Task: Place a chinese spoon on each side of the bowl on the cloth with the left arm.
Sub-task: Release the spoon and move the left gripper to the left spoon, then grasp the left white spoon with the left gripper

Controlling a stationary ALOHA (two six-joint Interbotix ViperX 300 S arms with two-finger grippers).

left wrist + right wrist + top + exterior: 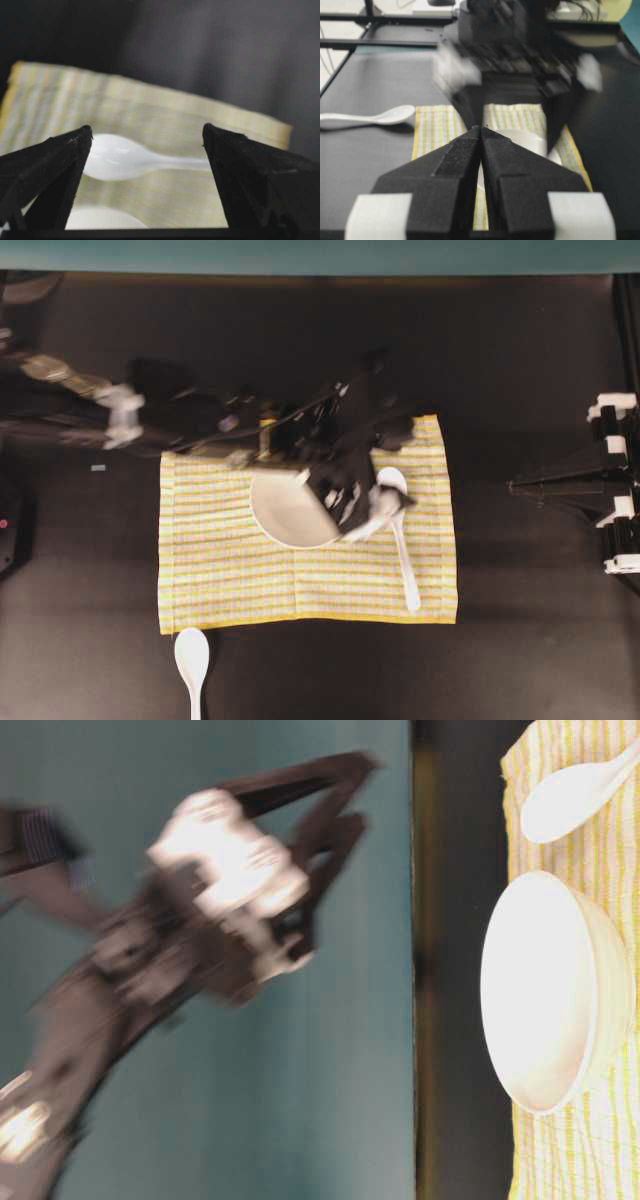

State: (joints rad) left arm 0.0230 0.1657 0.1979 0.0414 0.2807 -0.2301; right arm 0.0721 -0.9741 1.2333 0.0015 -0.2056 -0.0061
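Overhead view, left to right. The left arm [120,415] reaches in across the table, its gripper [362,502] hanging over the bowl's right edge. In the left wrist view the jaws stand wide apart with nothing between them; the placed spoon [125,157] lies free on the cloth beyond.

The second spoon [192,660] lies on bare table just off the cloth's lower-left corner, scoop nearest the cloth, handle running out of the picture. It lies well apart from the left gripper, down and to the left. Its long axis runs roughly parallel to that of the placed spoon.

The bowl [288,510] sits near the middle of the cloth [220,570]. The placed spoon rests just right of it.

The right gripper [481,131] waits closed and empty; the left arm is much nearer the remaining spoon.

Judgement: right side served, left side outstanding.
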